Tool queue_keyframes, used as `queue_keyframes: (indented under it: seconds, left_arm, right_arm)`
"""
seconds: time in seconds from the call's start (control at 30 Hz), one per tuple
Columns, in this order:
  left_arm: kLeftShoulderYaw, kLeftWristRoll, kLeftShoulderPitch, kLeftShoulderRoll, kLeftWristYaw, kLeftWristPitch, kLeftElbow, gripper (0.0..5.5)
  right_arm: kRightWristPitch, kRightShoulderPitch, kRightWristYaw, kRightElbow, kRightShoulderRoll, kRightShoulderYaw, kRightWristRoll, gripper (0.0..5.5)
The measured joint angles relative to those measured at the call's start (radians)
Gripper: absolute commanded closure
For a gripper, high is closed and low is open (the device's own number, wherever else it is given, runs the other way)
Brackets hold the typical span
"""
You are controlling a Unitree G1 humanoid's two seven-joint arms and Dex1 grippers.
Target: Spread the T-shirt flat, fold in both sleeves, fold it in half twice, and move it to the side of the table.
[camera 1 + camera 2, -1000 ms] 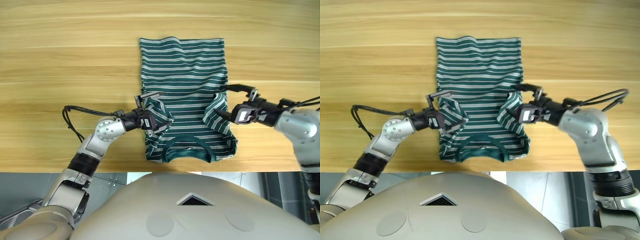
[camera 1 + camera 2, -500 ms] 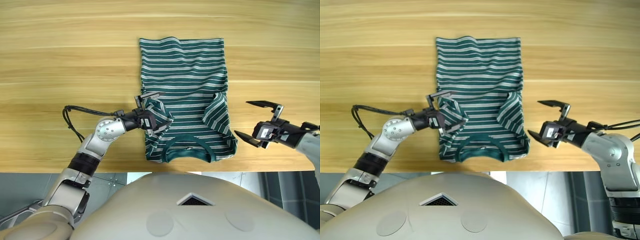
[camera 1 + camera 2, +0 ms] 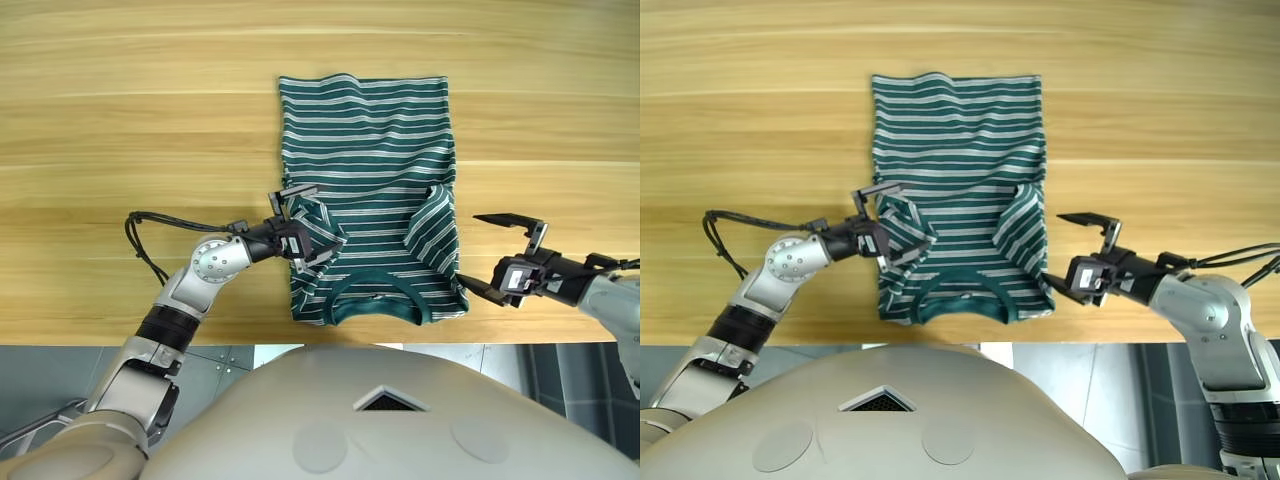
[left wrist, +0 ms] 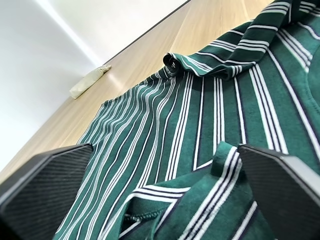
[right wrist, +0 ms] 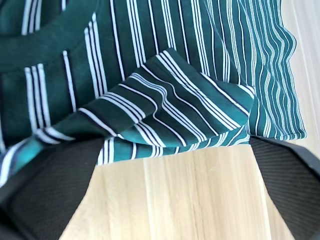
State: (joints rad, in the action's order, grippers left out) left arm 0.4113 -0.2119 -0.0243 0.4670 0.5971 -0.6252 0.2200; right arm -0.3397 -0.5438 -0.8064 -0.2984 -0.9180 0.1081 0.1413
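T-shirt (image 3: 365, 140) flat mid-worktop (image 3: 120, 120), collar twd robot, sleeves (image 3: 432, 225) folded in | L tool (image 3: 310, 228) fingers apart astride L fold | R tool (image 3: 470, 249) fingers apart, just beside near R corner | est: light, limp knit, folds slip; pinch all layers at collar-end corners.

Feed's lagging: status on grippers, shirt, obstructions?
Left gripper open astride folded left sleeve. Right gripper open at right edge of T-shirt. Both sleeves in, halving not begun. No obstructions.

Silver-grey jointed arms (image 3: 215, 262), looping black cables (image 3: 150, 216), black angular jaws.
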Motion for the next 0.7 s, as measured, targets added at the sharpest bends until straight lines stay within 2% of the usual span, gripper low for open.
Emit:
queue_keyframes:
  seconds: [0.1, 0.43, 0.7]
  left_arm:
    - [0.000, 0.000, 0.000, -0.003, -0.001, 0.000, 0.001, 0.10]
    - [0.000, 0.000, 0.000, -0.006, -0.004, 0.000, 0.006, 0.10]
    - [-0.001, 0.001, 0.000, -0.005, -0.003, -0.001, 0.008, 0.10]
  right_arm:
    - [-0.001, -0.004, -0.007, -0.013, -0.001, -0.007, -0.002, 0.14]
    - [-0.002, 0.013, -0.022, 0.007, 0.006, -0.143, 0.044, 0.14]
    - [-0.010, -0.023, -0.031, -0.019, -0.012, -0.113, 0.011, 0.14]
